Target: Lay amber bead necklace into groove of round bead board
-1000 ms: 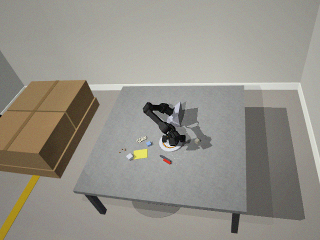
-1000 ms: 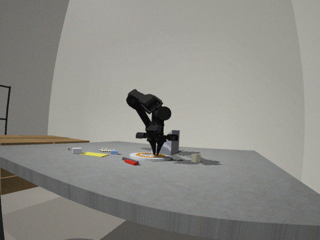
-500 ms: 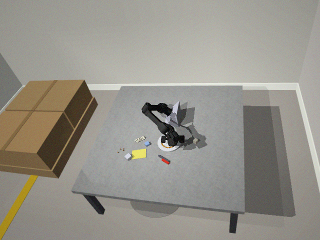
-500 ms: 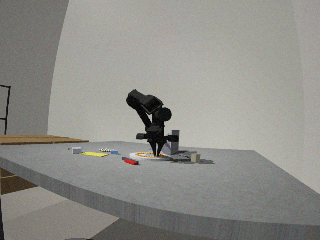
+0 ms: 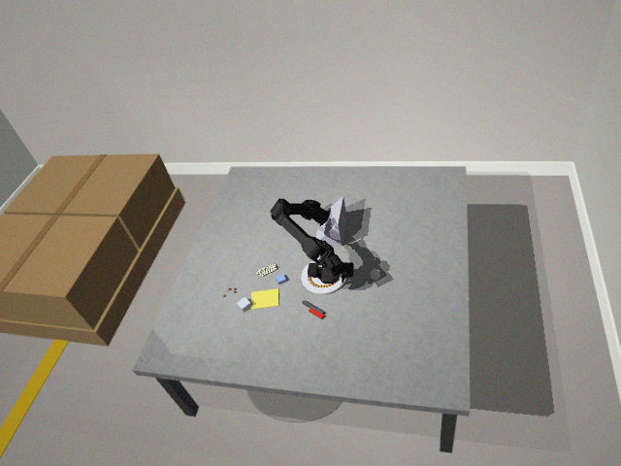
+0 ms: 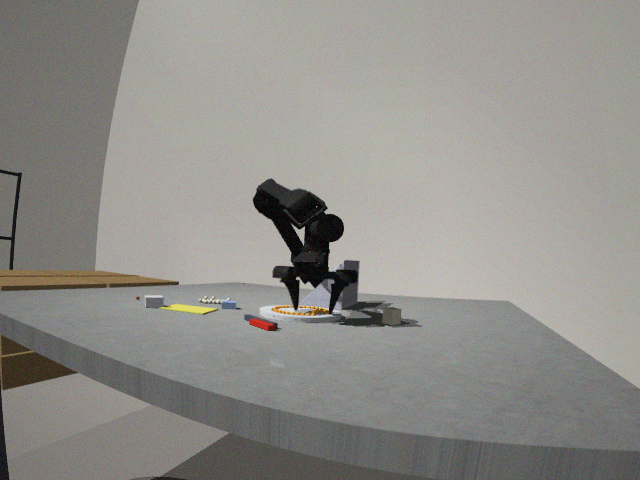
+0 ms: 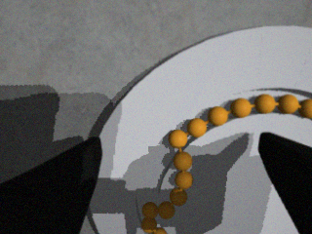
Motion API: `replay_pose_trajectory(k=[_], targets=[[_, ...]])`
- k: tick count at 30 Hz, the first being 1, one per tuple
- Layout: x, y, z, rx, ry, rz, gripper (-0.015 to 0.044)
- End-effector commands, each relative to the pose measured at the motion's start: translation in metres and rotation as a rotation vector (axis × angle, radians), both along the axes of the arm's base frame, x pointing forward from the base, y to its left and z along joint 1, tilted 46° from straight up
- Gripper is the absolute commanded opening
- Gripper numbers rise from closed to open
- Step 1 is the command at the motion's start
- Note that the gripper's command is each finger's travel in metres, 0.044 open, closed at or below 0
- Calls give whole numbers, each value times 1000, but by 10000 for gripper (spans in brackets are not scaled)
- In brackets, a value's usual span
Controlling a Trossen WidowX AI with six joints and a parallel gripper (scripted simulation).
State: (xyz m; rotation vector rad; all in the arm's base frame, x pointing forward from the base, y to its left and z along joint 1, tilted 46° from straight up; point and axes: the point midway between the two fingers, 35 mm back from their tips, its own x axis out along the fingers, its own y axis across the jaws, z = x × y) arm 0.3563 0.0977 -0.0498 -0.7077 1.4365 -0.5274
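The round white bead board (image 5: 333, 289) (image 6: 268, 311) (image 7: 195, 78) lies flat near the middle of the table. The amber bead necklace (image 5: 314, 284) (image 6: 289, 310) (image 7: 218, 115) lies on it. In the wrist view a run of beads follows the curved groove, then turns down and bunches at the lower edge. My gripper (image 5: 328, 271) (image 6: 313, 308) (image 7: 179, 143) is open, pointing down with a fingertip on either side of the necklace, just above the board. Nothing is held.
A red block (image 5: 316, 313) and a grey bar (image 5: 308, 304) lie in front of the board. A yellow sheet (image 5: 264, 297), white block (image 5: 244, 303), blue block (image 5: 281, 279) and white bead string (image 5: 267, 271) lie to its left. A grey wedge (image 5: 338, 220) stands behind it. A tan cube (image 6: 391, 315) lies to its right.
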Motion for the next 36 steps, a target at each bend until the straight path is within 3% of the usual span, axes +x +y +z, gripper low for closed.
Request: replay_pose_trajectory(k=[1,17,29,36], targets=[[0,2,2,1,3,-4,440],[0,2,2,1,3,-4,440],[-14,22,25,-8,100,92,125],[-13,11,14,-9,100,92,120]])
